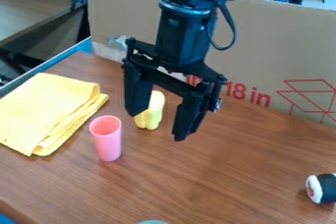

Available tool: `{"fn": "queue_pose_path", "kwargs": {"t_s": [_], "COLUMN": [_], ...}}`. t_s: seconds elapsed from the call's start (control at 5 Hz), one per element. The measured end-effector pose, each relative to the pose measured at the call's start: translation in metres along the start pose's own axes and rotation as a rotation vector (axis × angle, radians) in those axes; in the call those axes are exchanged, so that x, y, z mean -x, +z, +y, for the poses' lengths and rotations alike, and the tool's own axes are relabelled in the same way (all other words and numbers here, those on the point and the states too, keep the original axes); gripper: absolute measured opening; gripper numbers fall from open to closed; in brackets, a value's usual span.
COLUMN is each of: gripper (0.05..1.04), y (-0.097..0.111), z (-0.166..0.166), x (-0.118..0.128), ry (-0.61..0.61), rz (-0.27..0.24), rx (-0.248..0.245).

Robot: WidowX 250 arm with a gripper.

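The black gripper (157, 126) hangs over the upper middle of the table, its two fingers spread wide with nothing held. Behind and between the fingers is a yellow object (151, 112), partly covered by the left finger; whether it is touched cannot be told. A pink cup (107, 139) stands upright to the lower left of the gripper. Farther left lies a folded yellow cloth (49, 110). At the right edge rests a black and white roll-shaped object (320, 188), cut off by the view.
The brown wooden table (216, 183) has a cardboard sheet (275, 46) standing along its back. A pale round item (152, 222) shows at the bottom edge, and a bit of blue (5, 219) is in the lower left corner.
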State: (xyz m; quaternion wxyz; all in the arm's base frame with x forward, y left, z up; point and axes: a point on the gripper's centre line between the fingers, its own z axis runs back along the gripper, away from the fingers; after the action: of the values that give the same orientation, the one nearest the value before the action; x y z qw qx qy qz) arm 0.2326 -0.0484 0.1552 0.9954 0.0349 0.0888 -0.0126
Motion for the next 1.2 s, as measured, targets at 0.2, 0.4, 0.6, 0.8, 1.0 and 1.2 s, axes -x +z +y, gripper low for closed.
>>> {"fn": "queue_pose_path", "kwargs": {"t_s": [0.2,0.4,0.6,0.8,1.0,1.2], "gripper": [1.001,1.001,1.001,1.001,1.001,1.001], "y": [-0.006,-0.011,-0.018,-0.024,-0.038,-0.048], "z": [-0.001,-0.044,-0.086,-0.113,-0.146,-0.170], "x": [-0.001,-0.026,-0.049,-0.071,-0.084,-0.101], "ry": [0.006,0.020,0.098,0.161,0.188,0.215], "rz": [0.023,0.002,-0.030,-0.049,-0.079,-0.115], "rx": [-0.001,0.036,0.052,0.062,0.098,0.096]}}
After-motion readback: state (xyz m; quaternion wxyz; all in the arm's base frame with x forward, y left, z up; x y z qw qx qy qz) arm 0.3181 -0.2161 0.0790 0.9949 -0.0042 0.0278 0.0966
